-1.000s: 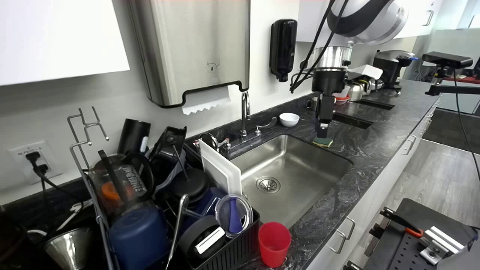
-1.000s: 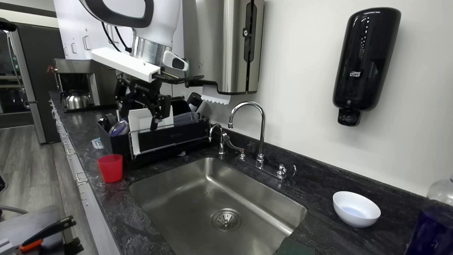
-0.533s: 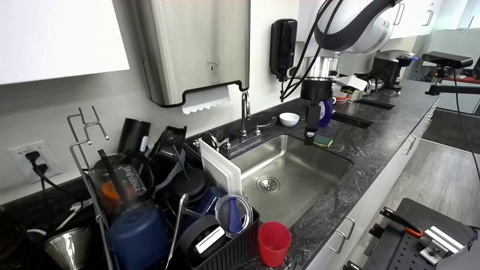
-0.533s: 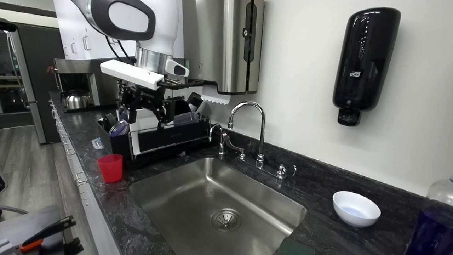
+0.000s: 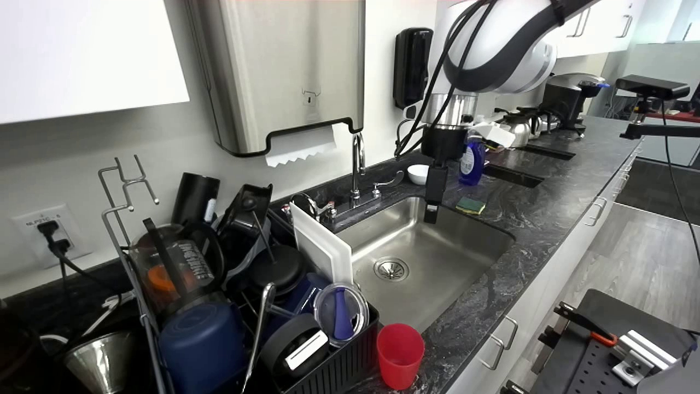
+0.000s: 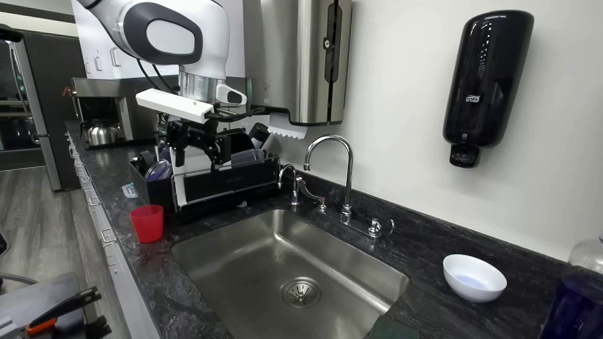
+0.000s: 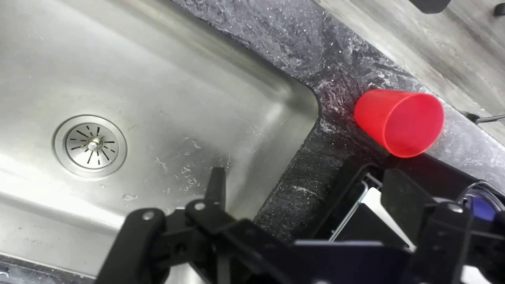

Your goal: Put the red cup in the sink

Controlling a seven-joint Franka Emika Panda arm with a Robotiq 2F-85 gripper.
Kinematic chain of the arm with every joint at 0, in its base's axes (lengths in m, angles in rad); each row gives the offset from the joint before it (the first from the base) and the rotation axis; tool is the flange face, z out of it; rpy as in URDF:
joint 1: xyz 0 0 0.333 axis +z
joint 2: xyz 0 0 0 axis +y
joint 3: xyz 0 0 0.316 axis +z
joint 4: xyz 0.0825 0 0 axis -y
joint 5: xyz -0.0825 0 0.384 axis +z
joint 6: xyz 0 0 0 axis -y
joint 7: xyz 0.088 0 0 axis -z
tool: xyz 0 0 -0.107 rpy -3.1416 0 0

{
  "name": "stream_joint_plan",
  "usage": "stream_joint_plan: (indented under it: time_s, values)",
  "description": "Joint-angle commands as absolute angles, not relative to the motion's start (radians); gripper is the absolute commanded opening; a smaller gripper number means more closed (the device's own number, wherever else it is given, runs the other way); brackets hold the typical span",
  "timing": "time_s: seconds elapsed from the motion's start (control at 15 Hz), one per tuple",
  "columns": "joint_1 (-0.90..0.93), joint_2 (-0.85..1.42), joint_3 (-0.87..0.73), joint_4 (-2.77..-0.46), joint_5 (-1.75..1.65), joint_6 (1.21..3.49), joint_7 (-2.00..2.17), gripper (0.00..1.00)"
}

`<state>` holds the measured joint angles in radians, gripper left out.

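Note:
The red cup (image 5: pixel 400 358) stands upright on the dark countertop beside the near corner of the sink, next to the dish rack; it also shows in an exterior view (image 6: pixel 147 223) and at the right of the wrist view (image 7: pixel 371 114). The steel sink (image 5: pixel 448 268) has a round drain and shows in the wrist view too (image 7: pixel 169 86). My gripper (image 6: pixel 198 163) is open and empty, its fingers wide apart. It hangs above the sink in an exterior view (image 5: pixel 431 213). In the wrist view, my gripper (image 7: pixel 307 177) spans the sink edge and the rack, apart from the cup.
The cluttered black dish rack (image 5: pixel 353 358) stands against the cup's side, with a white board (image 5: pixel 325 246) upright in it. A chrome faucet (image 6: pixel 348 183) rises behind the sink. A white bowl (image 6: pixel 485 289), a sponge (image 5: pixel 470 206) and a blue soap bottle (image 5: pixel 471 164) are on the counter.
My arm has come down and moved over the sink, leftward in an exterior view. The gripper stays open. The red cup has not moved.

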<state>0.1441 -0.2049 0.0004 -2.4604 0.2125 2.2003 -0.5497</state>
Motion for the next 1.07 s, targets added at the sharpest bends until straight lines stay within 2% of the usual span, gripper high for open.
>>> stream_joint_plan:
  time_s: [0.0,1.0]
  values:
    - [0.157,-0.179,0.02,-2.454,0.218,2.209,-0.56,1.0]
    - [0.168,-0.126,0.035,-2.503,0.247,2.251,-0.568,1.0]
